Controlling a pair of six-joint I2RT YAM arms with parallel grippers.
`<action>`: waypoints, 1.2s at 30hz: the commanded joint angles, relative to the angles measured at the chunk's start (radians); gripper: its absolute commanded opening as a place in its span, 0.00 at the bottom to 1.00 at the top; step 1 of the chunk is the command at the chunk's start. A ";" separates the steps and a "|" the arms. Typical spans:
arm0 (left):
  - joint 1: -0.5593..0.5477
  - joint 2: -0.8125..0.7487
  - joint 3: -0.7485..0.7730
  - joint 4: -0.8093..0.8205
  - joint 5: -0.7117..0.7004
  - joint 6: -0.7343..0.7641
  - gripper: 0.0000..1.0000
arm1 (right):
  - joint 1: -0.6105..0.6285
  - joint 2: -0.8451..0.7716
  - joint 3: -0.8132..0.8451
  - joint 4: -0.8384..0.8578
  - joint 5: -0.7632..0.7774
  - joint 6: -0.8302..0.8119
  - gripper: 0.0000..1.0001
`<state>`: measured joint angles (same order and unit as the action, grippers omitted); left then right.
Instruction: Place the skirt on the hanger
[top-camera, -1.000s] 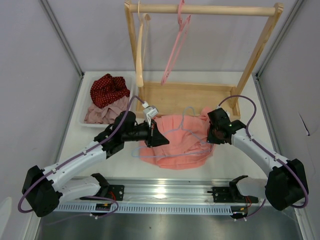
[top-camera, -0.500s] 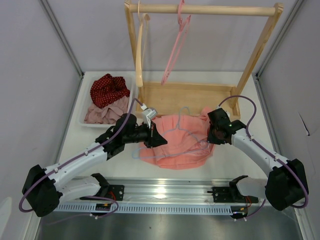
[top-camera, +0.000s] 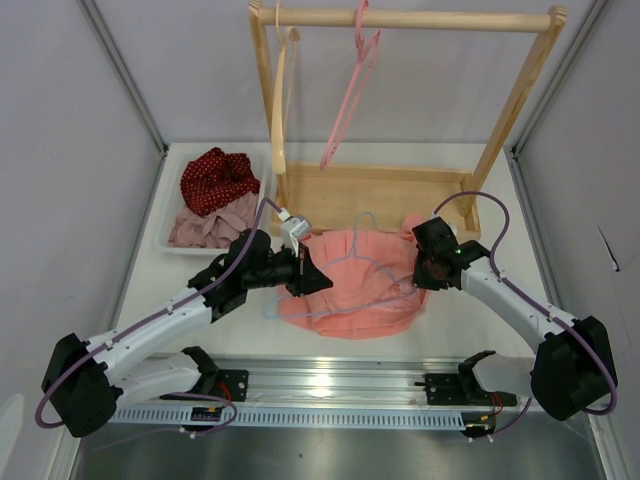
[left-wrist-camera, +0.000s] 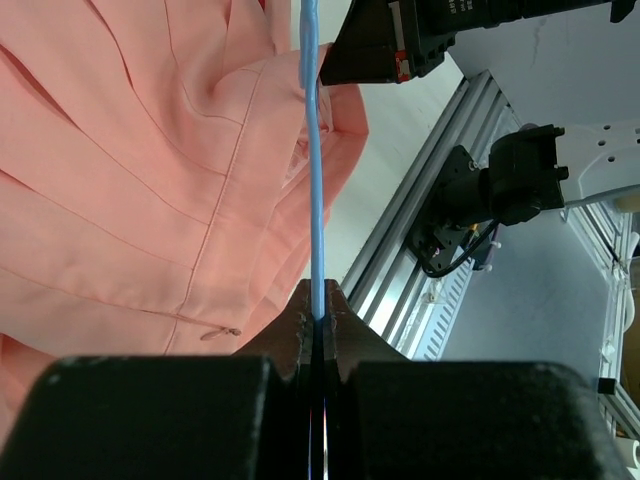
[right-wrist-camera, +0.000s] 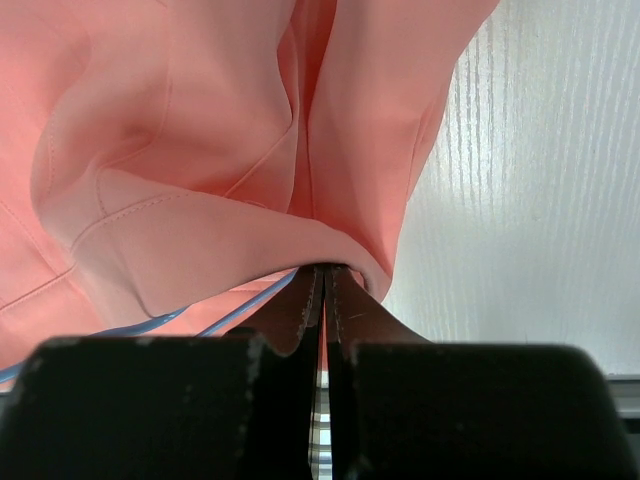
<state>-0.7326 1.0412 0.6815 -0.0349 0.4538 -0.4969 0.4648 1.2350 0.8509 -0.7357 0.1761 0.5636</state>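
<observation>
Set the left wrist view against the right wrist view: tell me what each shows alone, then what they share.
Only the left wrist view: the left claw shut on the rod of the thin pale blue hanger, a zip pull on the salmon-pink pleated fabric skirt, and the aluminium rail. Only the right wrist view: the right claw pinching a folded skirt edge, and the white ribbed table. Both: the skirt and the hanger, which in the right wrist view only peeks out under the fold.
</observation>
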 joint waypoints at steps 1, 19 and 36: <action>0.006 -0.049 0.021 -0.022 -0.009 0.009 0.00 | 0.009 0.006 0.013 -0.002 0.023 -0.002 0.00; -0.001 -0.093 -0.057 0.018 0.054 -0.083 0.00 | 0.014 0.012 0.016 -0.016 0.043 0.007 0.00; -0.007 -0.095 -0.068 0.092 0.095 -0.147 0.00 | 0.031 0.020 0.017 -0.013 0.051 0.019 0.00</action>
<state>-0.7338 0.9463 0.6197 -0.0174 0.5159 -0.6136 0.4892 1.2507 0.8509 -0.7441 0.2024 0.5728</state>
